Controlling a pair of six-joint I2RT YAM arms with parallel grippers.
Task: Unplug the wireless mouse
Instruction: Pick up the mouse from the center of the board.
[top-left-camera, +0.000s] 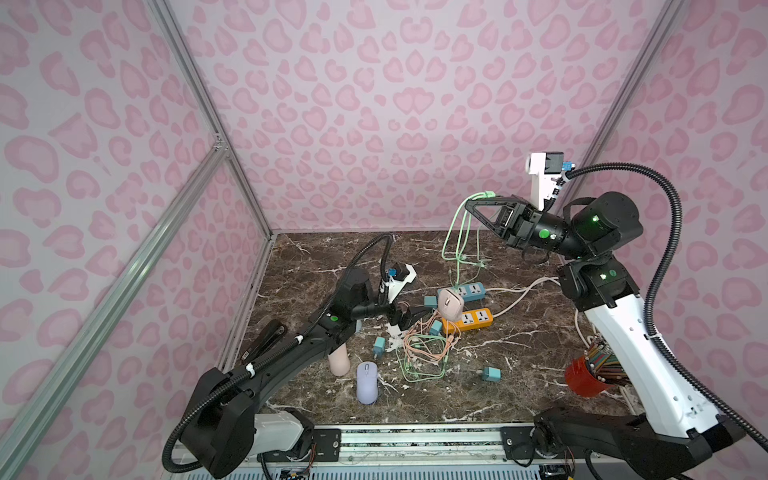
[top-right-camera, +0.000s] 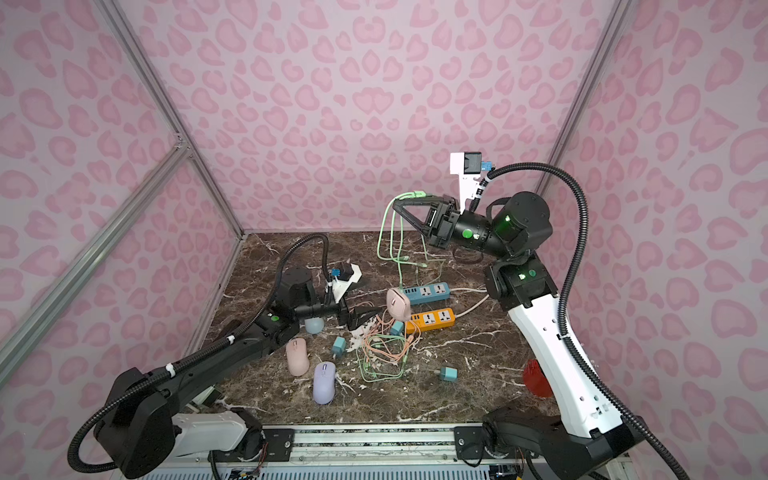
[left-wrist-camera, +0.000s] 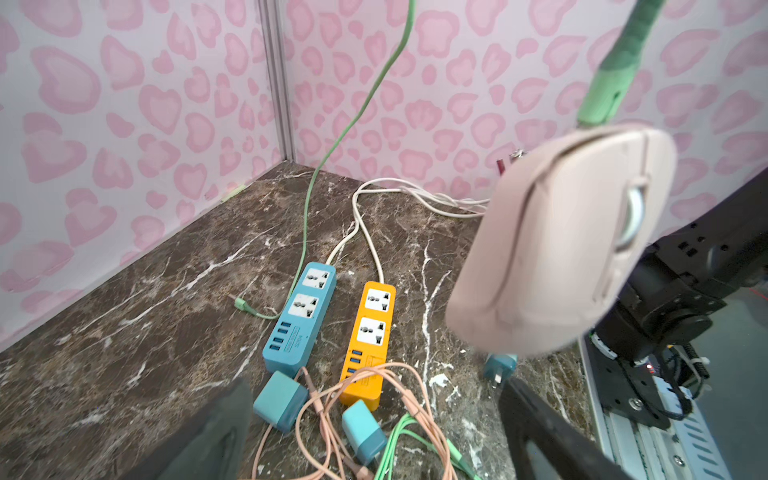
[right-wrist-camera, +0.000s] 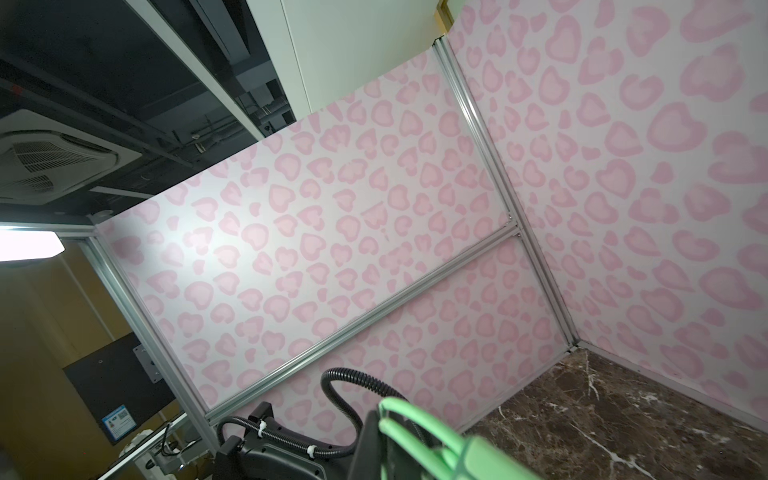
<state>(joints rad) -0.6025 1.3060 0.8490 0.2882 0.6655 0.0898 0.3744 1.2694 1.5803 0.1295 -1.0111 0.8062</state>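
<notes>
Mouse (top-left-camera: 450, 304) hangs mid-table on the green cable (top-left-camera: 456, 232), plug seated, near the orange power strip (top-left-camera: 473, 318). Right gripper (top-left-camera: 469, 204), at 1 o'clock, pinches that cable. Left gripper (top-left-camera: 419, 312), at 9 o'clock, is spread and empty. Judged next: clamp the mouse and pull it off the plug.

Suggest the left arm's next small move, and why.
Probably move the open left gripper around the pink mouse and close on it. The mouse dangles above the table from the green cable, which the raised right gripper pinches, so nothing braces it for pulling the plug out.
</notes>
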